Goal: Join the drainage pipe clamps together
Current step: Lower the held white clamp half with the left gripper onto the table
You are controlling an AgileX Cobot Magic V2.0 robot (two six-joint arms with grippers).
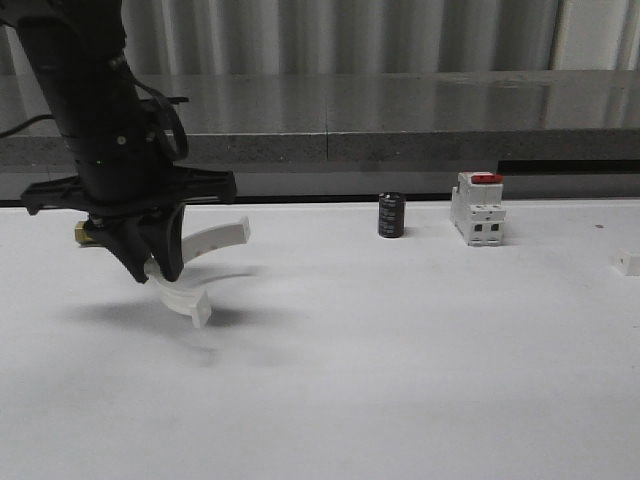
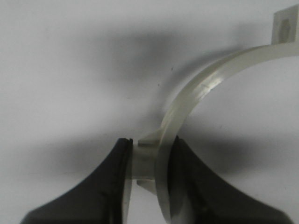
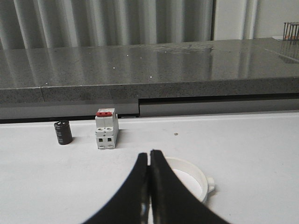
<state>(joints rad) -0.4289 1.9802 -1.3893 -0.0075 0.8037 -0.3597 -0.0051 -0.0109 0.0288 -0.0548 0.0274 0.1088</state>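
Note:
My left gripper [image 1: 152, 258] is shut on one white half-ring drainage pipe clamp [image 1: 215, 240] and holds it just above the white table at the left. In the left wrist view the fingers [image 2: 110, 182] pinch the clamp [image 2: 210, 84] near the middle of its arc. One square end tab [image 2: 285, 25] points away from them. The other clamp [image 3: 189, 175] lies flat on the table just beyond my right gripper [image 3: 149, 156]. That gripper's fingers are pressed together with nothing between them, and they hide part of the clamp.
A black cylinder [image 1: 391, 215] and a white boxy switch with a red top [image 1: 477, 208] stand at the back of the table. A brass part [image 1: 85, 233] peeks out behind the left gripper. A small white piece [image 1: 627, 262] sits at the right edge. A grey ledge runs behind.

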